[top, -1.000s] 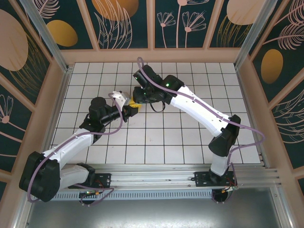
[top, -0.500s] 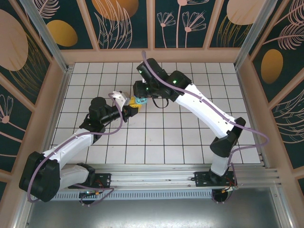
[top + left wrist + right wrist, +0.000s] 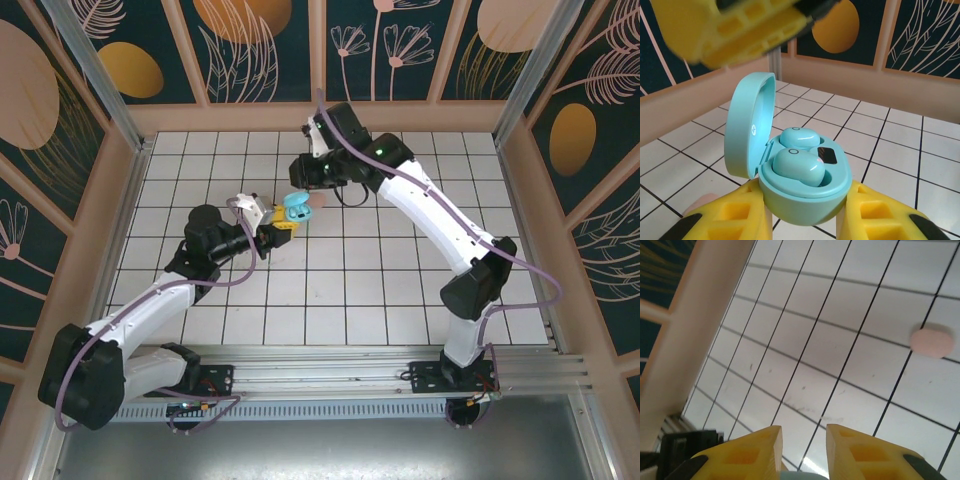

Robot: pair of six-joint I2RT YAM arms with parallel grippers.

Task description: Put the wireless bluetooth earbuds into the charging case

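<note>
Left fingers [image 3: 740, 220] clamped the open teal charging case [image 3: 807, 192] over the tiled worktop [image 3: 400, 290], lid tipped up. Two teal earbuds [image 3: 799, 167] sat in its wells. Right fingers [image 3: 752, 450] hovered close by, slightly parted and empty. A pale pink oval [image 3: 931, 342] lay on a tile.

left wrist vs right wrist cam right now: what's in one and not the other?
Left wrist: open teal charging case clamped between the left fingers, lid up, two teal earbuds seated inside.
Right wrist: the right fingers apart with nothing between them, a pink rounded item lying on a tile.
Both: white tiled floor and peach wall base; a pinkish blur low in the left wrist view may be that same item.
</note>
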